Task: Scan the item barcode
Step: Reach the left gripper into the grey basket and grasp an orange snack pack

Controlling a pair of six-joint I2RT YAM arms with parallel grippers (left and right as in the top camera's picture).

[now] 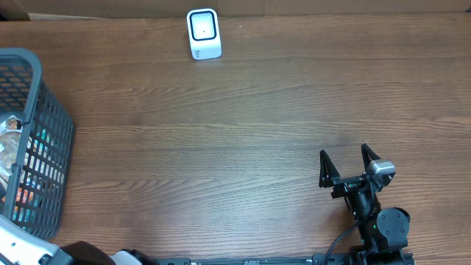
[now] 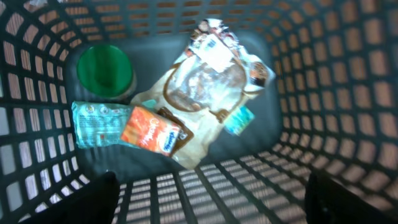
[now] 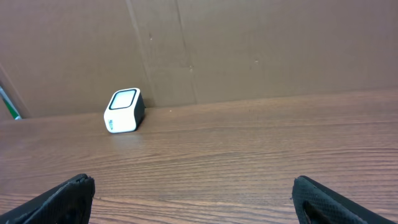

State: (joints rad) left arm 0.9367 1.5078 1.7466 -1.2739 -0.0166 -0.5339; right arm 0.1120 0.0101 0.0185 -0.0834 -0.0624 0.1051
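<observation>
The wooden tabletop (image 1: 235, 147) fills the overhead view, with a dark grey slatted plastic basket (image 1: 51, 147) at its left edge. The left gripper (image 2: 211, 182) hangs above the basket, looking down at the bottom. Its jaws are spread wide with nothing between them. The right gripper (image 1: 344, 152) is held well above the near right part of the tabletop, well apart from the basket, its jaws also wide open and empty. The items to scan lie on the basket floor: a crinkly clear bag (image 2: 199, 87) in the middle, a green-lidded container (image 2: 104, 70) to its left, a teal packet (image 2: 93, 123) below that, and an orange pouch (image 2: 149, 134) overlapping both packet and bag. A small white barcode scanner (image 1: 204, 33) stands at the far edge of the tabletop, against the cardboard backing.
</observation>
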